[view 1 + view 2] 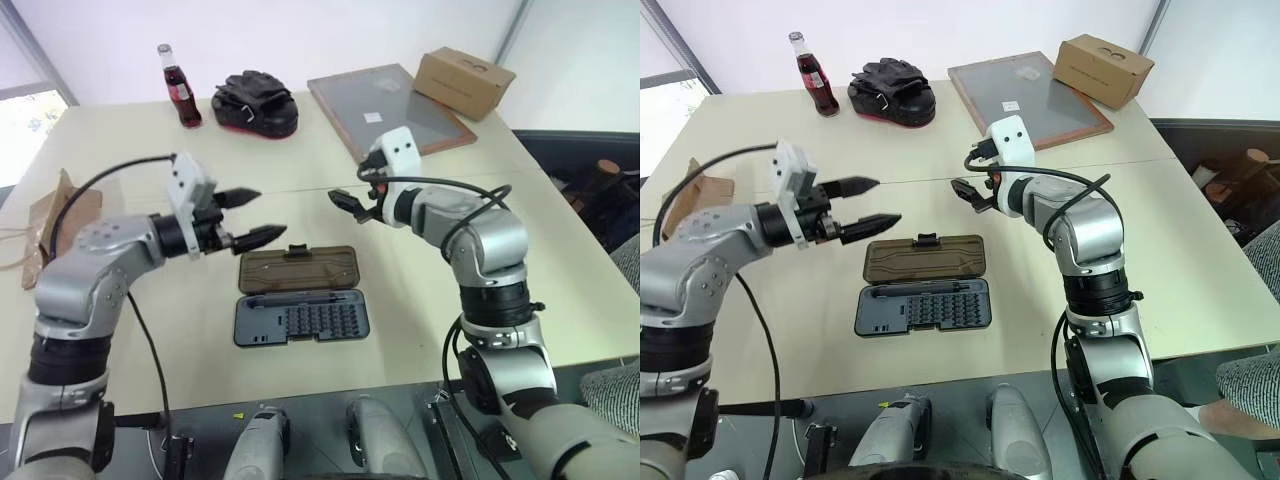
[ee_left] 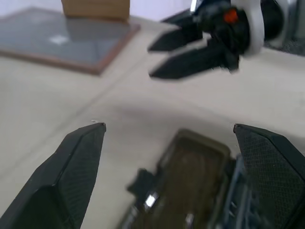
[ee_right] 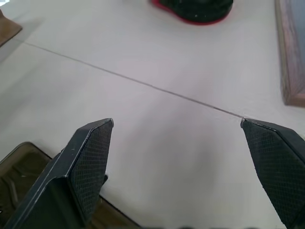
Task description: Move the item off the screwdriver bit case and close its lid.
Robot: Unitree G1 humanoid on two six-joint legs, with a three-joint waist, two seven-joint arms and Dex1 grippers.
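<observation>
while the lid (image 1: 300, 268) lies open flat behind the screwdriver bit case (image 1: 301, 320) mid-tabletop (image 1: 560, 260), both grippers' fingers apart and empty, a careless push could slide the case instead of folding the lid.

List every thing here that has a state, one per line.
Case: open, flat on the table.
Lid: folded back flat, not closed.
Bag: off the case, at the table's left edge.
Bottle: upright, capped.
Left claw: open, empty.
Right claw: open, empty.
</observation>
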